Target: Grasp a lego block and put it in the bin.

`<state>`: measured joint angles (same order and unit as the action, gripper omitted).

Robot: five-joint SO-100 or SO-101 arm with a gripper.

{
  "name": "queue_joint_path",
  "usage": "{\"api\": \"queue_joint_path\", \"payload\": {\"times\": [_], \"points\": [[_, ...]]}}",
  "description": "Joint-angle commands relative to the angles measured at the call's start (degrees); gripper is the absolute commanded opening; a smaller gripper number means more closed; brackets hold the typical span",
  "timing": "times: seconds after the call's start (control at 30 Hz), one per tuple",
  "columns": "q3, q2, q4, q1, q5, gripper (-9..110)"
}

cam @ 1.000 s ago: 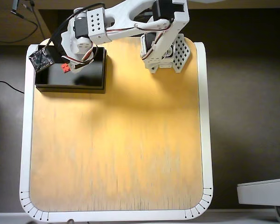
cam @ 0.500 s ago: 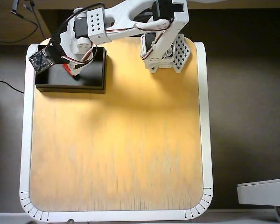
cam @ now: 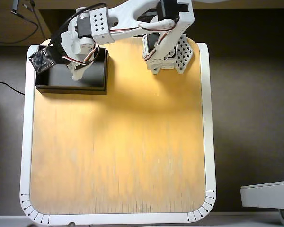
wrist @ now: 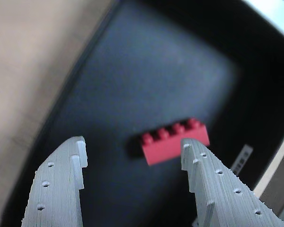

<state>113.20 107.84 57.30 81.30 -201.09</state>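
Note:
In the wrist view the red lego block [wrist: 175, 141] lies studs-up on the dark floor of the bin [wrist: 146, 80], near the rim with the small white strip [wrist: 241, 158]. My gripper [wrist: 132, 142] hangs open above it. Its two pale fingers [wrist: 61, 189] stand wide apart and touch nothing. In the overhead view the gripper [cam: 76, 71] hovers over the left half of the black bin [cam: 94, 78] at the table's top-left corner. It covers the block there.
The arm's white base [cam: 168, 52] stands at the table's top edge, right of the bin. The wooden table top [cam: 118, 142] with a white border spreads below. A grey-white object [cam: 267, 194] sits off the table at the bottom right.
One second ago the red block showed at the gripper's tip over the bin. Now it lies loose on the bin floor, and the gripper is open above it.

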Motion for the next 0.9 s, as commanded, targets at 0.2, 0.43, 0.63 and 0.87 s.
{"api": "queue_joint_path", "payload": {"times": [0.2, 0.43, 0.63, 0.87], "points": [[-8.7, 16.8, -1.1, -8.7, 10.0, 20], [-8.6, 23.4, -7.5, -20.5, 20.6, 20], [-8.6, 28.7, -13.4, -30.2, 25.6, 10], [-8.5, 34.4, -13.4, -41.2, 27.9, 1]]}}
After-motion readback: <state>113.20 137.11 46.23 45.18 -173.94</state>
